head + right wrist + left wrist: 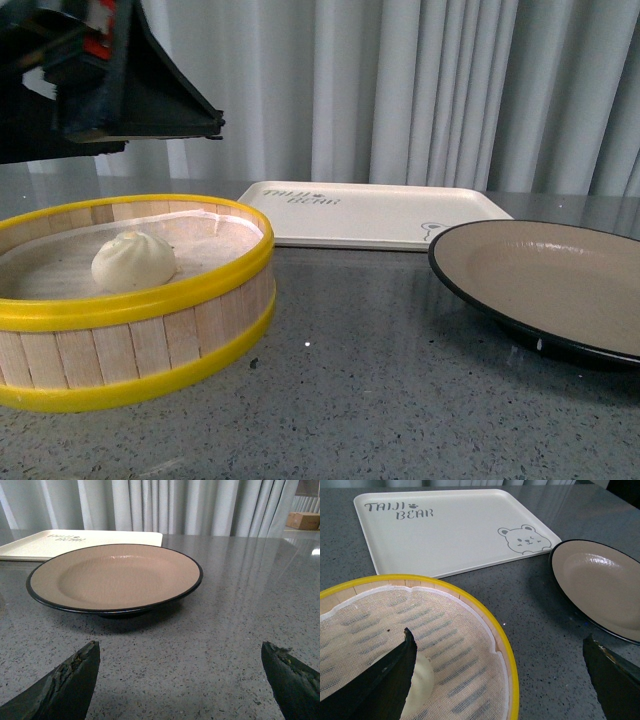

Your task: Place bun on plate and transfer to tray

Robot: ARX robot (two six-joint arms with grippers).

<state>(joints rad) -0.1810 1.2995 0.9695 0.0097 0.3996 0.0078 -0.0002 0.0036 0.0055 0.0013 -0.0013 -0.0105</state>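
One bun (133, 261): it sits alone on the cloth liner (445, 630) inside the steamer basket (200, 285), near the basket's middle from my body camera, and it is not yet on the plate.
Feel of it: I judge it light, soft and doughy. It would dent easily, and its skin may cling to the cloth.
Where to hold: low on its rounded sides, one finger each side, closing only until it stops slipping. I would leave the pleated top alone.
Left claw (497, 634): spread wide and carrying nothing, hanging above the basket. In my wrist view one finger crosses the bun, while the other lies out past the yellow rim.
Right claw (179, 643): also spread and empty, low over the table (380, 360) and facing the plate.
Plate (560, 280): empty, to the right of the basket and clear of it. It looks stiff, heavier and probably slick — its black rim is the edge to pinch.
Tray (370, 215): flat and bare, behind the gap between basket and plate, close to the plate's far rim.
Risk: squeeze too hard and the bun is crushed; tilt the plate and it rolls off.
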